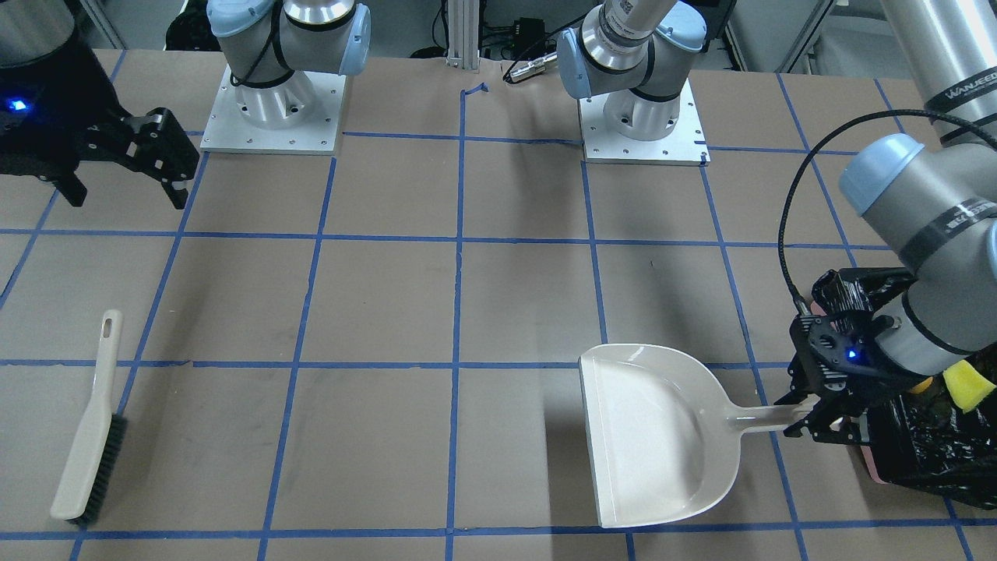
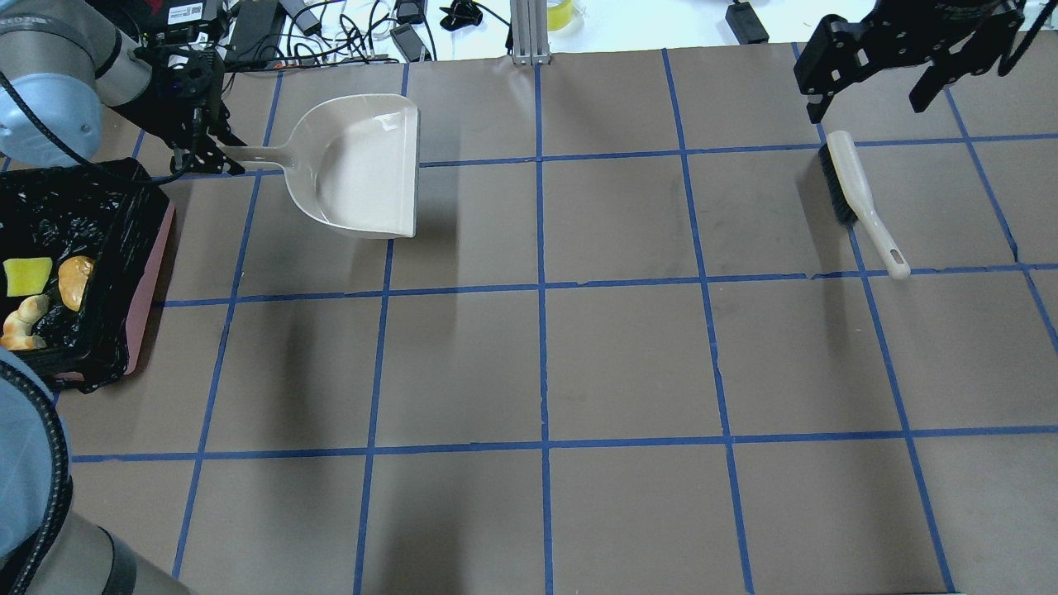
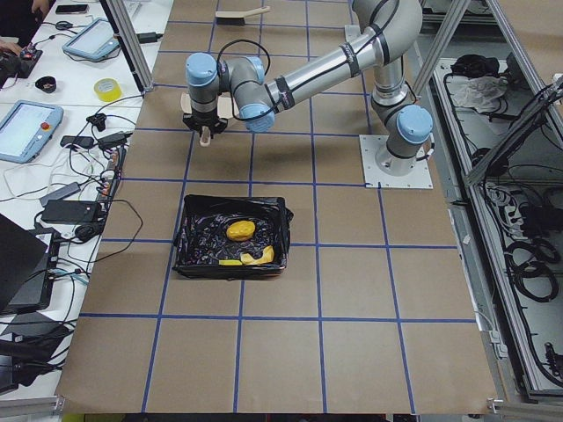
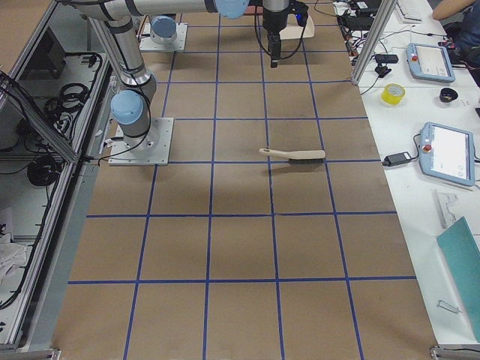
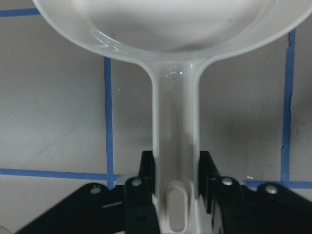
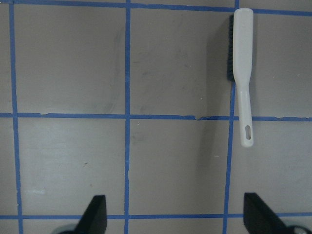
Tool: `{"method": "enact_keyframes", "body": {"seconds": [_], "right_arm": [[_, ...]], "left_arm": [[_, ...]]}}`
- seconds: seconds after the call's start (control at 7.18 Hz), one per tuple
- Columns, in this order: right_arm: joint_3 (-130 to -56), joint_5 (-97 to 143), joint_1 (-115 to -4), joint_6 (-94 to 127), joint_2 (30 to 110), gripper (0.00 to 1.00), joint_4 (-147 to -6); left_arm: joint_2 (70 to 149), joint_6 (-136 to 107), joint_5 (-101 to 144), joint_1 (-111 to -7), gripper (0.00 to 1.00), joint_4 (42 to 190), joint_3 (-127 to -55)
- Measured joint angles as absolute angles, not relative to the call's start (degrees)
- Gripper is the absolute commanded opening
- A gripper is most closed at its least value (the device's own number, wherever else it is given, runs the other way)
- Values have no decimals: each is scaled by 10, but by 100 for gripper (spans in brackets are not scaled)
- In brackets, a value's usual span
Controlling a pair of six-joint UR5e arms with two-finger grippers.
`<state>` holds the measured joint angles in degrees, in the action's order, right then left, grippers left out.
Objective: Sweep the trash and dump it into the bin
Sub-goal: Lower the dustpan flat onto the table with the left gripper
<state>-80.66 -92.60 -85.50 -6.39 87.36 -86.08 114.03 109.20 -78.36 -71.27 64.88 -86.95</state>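
Note:
The trash lies inside the bin [image 2: 154, 263], a pink container lined with a black bag at the table's left end: a yellow sponge block [image 2: 27, 275], a glossy orange lump [image 2: 76, 281] and a cream crescent [image 2: 25, 324]. The bin also shows in the front view [image 1: 919, 460] and the left view [image 3: 193, 230]. My left gripper [image 2: 207, 153] is shut on the handle of the empty beige dustpan [image 2: 364, 165], beside the bin; the left wrist view shows the fingers [image 5: 146, 168] on both sides of the handle. My right gripper [image 2: 868, 103] is open and empty above the table.
A beige hand brush [image 2: 860, 202] with black bristles lies on the table below the right gripper, and shows in the right wrist view [image 6: 242, 63]. Blue tape lines grid the brown table. Cables and devices sit beyond the far edge.

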Motion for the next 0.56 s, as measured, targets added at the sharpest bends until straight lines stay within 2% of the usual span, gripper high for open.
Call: {"method": "enact_keyframes", "body": {"seconds": [0.56], "right_arm": [[-817,-914,-879,-40,876,100,-854]], "left_arm": [[1176,1089,-806,-717,0,567,-907]]}}
